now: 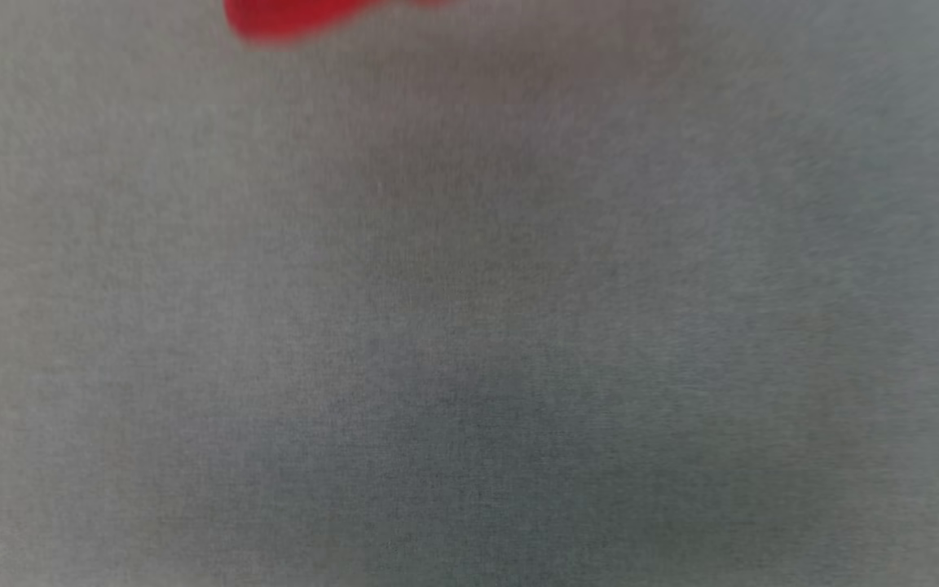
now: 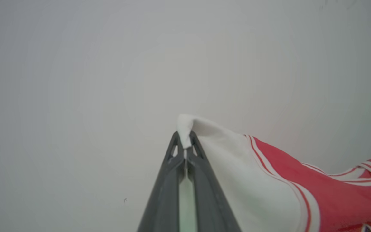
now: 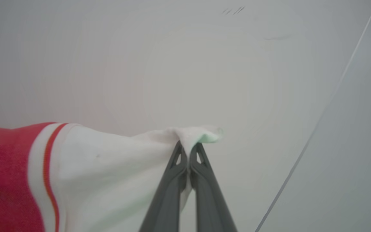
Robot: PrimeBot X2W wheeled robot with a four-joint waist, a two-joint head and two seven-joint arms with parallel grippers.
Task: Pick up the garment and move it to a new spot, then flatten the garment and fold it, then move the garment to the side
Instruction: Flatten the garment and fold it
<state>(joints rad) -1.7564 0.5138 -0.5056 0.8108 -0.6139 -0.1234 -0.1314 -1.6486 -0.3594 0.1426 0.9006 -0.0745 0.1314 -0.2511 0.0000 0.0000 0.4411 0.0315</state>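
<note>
The garment (image 2: 301, 180) is red with white sleeves and red-and-white trim. In the left wrist view my left gripper (image 2: 185, 141) is shut on a pinch of its white sleeve cloth, and the red body trails off to the right. My right gripper (image 3: 189, 149) pinches white sleeve cloth of the garment (image 3: 108, 167) in the right wrist view, with the red body hanging to the left. A blurred red patch of the garment (image 1: 290, 18) shows at the top edge of the head view.
A pale grey table top (image 1: 469, 326) lies below in the blurred head view. In the right wrist view a thin straight edge line (image 3: 317, 129) runs diagonally at the right, and a few small dark marks (image 3: 233, 10) sit near the top.
</note>
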